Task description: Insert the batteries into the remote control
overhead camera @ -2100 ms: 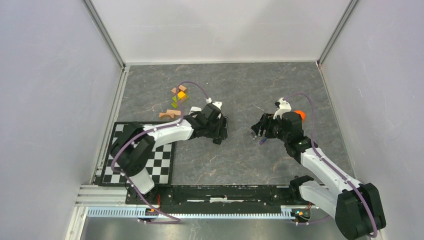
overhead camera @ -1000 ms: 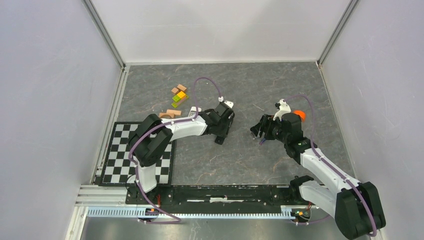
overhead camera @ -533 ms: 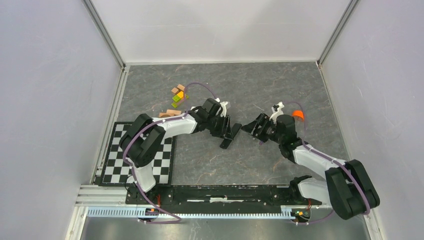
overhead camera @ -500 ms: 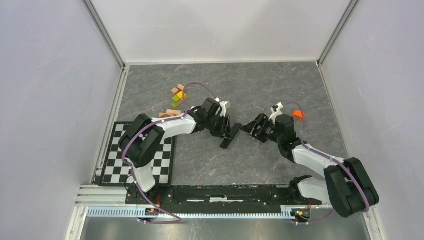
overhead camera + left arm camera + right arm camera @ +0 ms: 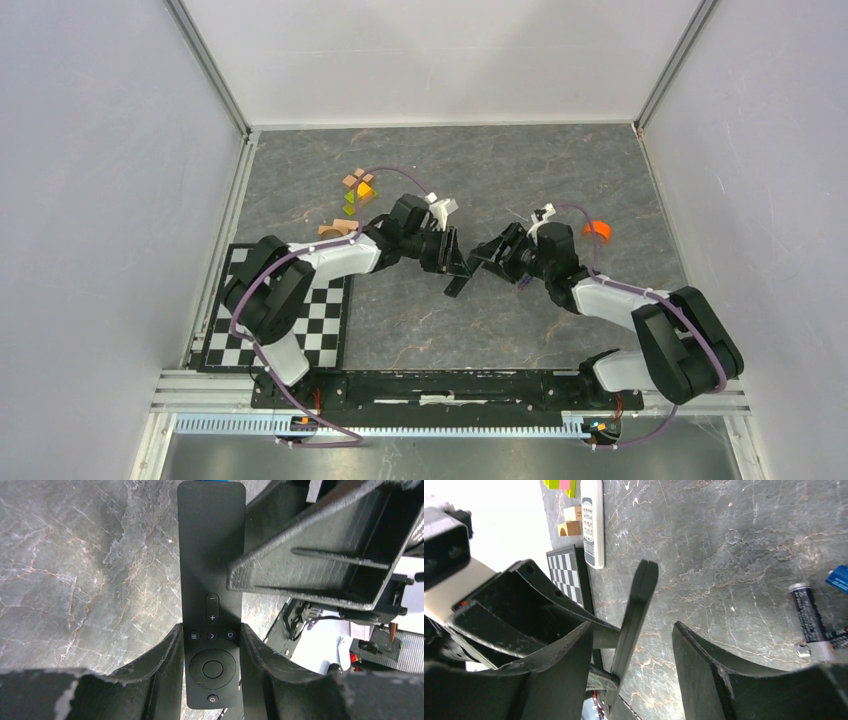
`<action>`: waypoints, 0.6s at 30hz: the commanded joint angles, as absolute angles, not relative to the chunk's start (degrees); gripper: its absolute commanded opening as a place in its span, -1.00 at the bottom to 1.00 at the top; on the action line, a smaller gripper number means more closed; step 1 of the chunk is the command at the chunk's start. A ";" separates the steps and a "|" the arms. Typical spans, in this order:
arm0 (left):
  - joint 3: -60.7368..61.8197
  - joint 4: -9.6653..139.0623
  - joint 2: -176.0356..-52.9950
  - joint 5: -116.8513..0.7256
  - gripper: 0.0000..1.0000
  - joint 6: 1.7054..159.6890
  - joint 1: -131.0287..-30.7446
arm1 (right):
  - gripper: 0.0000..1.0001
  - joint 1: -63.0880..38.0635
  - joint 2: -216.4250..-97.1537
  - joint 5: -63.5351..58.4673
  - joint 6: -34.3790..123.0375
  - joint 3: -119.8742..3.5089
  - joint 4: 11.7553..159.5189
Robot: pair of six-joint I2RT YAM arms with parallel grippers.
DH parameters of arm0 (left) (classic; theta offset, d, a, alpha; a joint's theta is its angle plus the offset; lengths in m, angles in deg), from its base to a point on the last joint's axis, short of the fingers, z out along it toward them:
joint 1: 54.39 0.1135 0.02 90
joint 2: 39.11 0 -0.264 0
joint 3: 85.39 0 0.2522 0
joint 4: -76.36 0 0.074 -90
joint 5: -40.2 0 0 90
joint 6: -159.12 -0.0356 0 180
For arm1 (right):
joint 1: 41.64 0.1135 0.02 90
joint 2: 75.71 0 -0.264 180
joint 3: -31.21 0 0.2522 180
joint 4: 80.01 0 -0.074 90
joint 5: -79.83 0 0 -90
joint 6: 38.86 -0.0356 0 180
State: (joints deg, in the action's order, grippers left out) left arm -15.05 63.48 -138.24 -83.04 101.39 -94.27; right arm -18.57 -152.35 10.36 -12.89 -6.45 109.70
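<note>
L fingers (image 5: 162, 675) clamp black remote (image 5: 211, 555), R fingers (image 5: 719, 680) wide astride it. Risk: off-centre R squeeze could twist it loose; batteries (image 5: 806, 610), white remote (image 5: 592, 525) idle on desk (image 5: 724, 540)

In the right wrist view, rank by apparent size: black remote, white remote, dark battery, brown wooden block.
Largest: black remote, seen edge-on and nearest the camera.
Next: white remote and dark battery look about alike; the white one lies farther off and is cut by the frame, so no ranking.
Smallest: brown wooden block.
</note>
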 commanded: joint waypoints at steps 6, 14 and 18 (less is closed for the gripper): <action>-19.23 74.28 -131.81 -86.34 -0.96 97.94 -94.72 | -0.09 -17.88 -154.49 9.62 -18.12 -10.47 111.86; -19.59 67.70 -124.58 -78.36 -0.13 85.06 -98.67 | -0.80 -17.88 -151.89 10.18 -19.41 -10.98 113.79; -21.55 69.15 -120.04 -69.37 0.27 81.82 -99.53 | -0.88 -17.83 -150.07 9.08 -19.67 -12.59 111.61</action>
